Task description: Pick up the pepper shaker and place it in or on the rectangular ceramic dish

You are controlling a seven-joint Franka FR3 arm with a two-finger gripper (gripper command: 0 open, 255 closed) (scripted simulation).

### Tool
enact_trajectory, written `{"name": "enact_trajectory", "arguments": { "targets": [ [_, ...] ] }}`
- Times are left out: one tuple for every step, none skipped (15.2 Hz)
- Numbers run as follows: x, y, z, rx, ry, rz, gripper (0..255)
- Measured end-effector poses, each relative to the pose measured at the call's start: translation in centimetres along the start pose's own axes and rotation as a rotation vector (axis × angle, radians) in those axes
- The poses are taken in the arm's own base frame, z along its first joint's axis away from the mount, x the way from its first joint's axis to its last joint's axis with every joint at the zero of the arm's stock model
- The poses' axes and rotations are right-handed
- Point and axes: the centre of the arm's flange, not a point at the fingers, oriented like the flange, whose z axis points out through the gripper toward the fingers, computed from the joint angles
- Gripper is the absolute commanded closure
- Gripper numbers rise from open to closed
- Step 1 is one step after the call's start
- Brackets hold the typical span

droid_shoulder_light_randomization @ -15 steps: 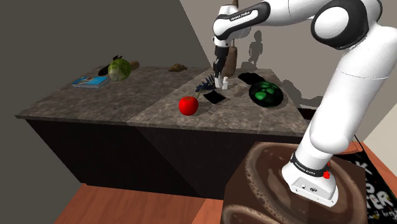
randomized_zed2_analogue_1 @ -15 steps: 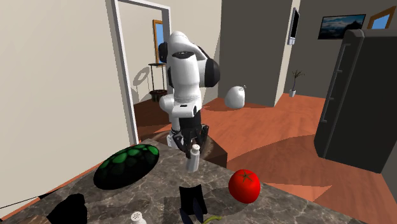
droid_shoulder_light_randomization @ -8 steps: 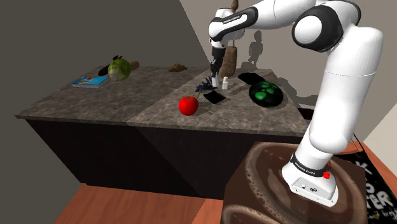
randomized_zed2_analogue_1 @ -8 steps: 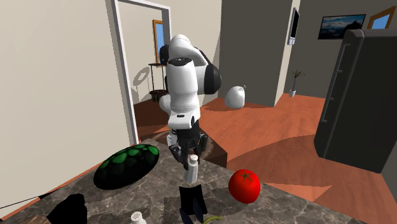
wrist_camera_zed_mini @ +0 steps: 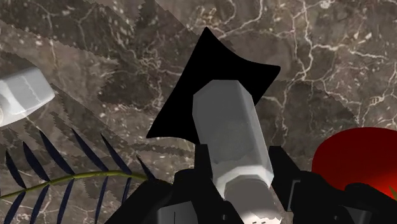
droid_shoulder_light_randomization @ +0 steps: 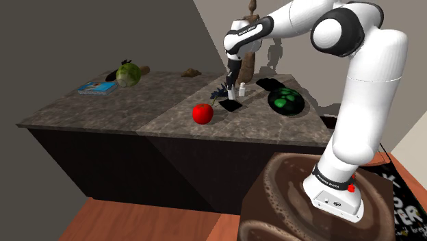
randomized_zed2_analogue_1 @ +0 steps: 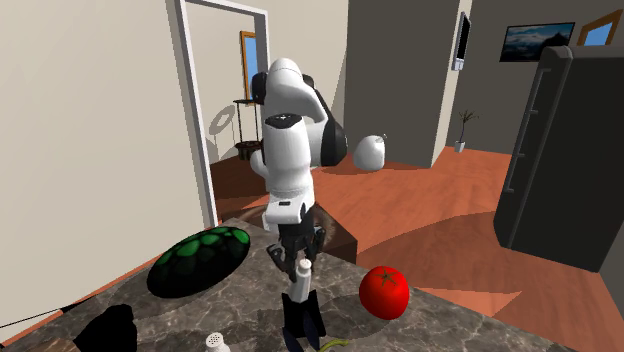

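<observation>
now the fingers (wrist_camera_zed_mini: 287, 181) clasp the grey pepper shaker (wrist_camera_zed_mini: 232, 137) over the black rectangular dish (wrist_camera_zed_mini: 216, 70) on the marbled surface (wrist_camera_zed_mini: 318, 51).

Tiny white lettering on the arm's dark wrist band (droid_shoulder_light_randomization: 248, 29) and base band (droid_shoulder_light_randomization: 331, 182), too small to read. Black mat (droid_shoulder_light_randomization: 405, 205) by the stand has big white letters, cut off and unreadable.

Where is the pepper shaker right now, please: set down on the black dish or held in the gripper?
Held: the gripper clasps the grey shaker over the black dish. Whether its base touches the dish, I cannot tell.
</observation>
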Motion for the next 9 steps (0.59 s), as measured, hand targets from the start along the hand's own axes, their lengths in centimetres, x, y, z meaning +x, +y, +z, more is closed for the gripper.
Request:
{"name": "enact_trajectory", "arguments": {
  "targets": [
    [0.0, -0.1, 0.5, 0.0, 0.0, 0.0, 255],
    [-0.1, -0.1, 1.2, 0.0, 0.0, 0.0, 255],
    [-0.2, 0.0, 1.5, 0.0, 0.0, 0.0, 255],
    [-0.2, 0.2, 2.2, 0.0, 0.0, 0.0, 255],
    [-0.3, 0.2, 2.6, 0.0, 0.0, 0.0, 255],
    [-0.2, 0.2, 2.8, 0.0, 0.0, 0.0, 255],
    [-0.2, 0.2, 2.9, 0.0, 0.0, 0.0, 255],
    [-0.2, 0.2, 2.9, 0.0, 0.0, 0.0, 255],
    [-0.2, 0.1, 3.0, 0.0, 0.0, 0.0, 255]
  ]
}}
